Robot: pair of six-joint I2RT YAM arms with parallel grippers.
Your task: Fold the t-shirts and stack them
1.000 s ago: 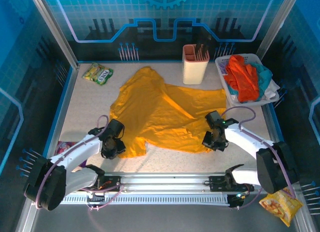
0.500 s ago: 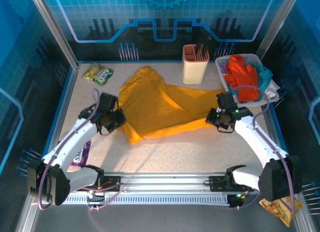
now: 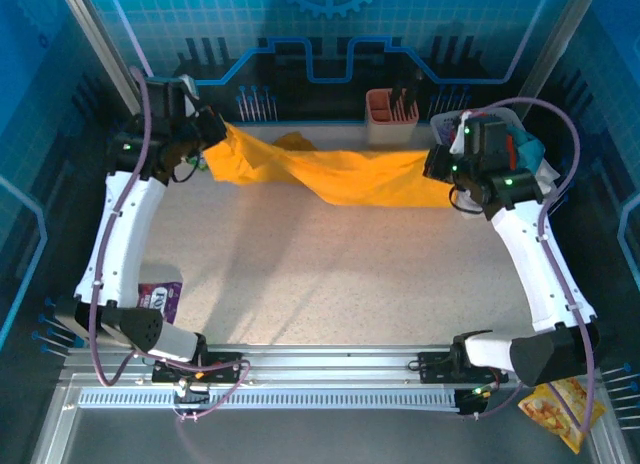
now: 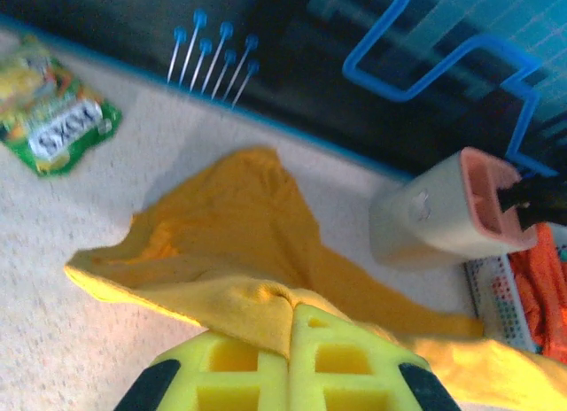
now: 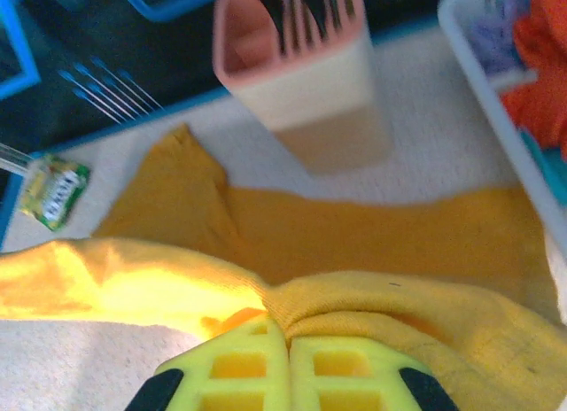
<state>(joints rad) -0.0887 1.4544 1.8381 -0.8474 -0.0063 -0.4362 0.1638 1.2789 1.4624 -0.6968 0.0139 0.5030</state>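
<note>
Both arms have carried the near edge of the mustard-yellow t-shirt from six o'clock towards twelve o'clock, high above the table, left gripper and right gripper each pinching cloth (at eleven and one o'clock), probably beginning the first fold.

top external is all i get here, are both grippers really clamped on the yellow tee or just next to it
Observer: In the left wrist view the left gripper is shut, with a fold of the yellow tee bunched in its jaws.
Operator: and the right one
Observer: In the right wrist view the right gripper is shut too, pinching a thick roll of the tee's edge.
Operator: anything by the cloth on the left i could drag
Observer: A green snack packet lies flat on the table beside the tee's left edge, not touching it.
</note>
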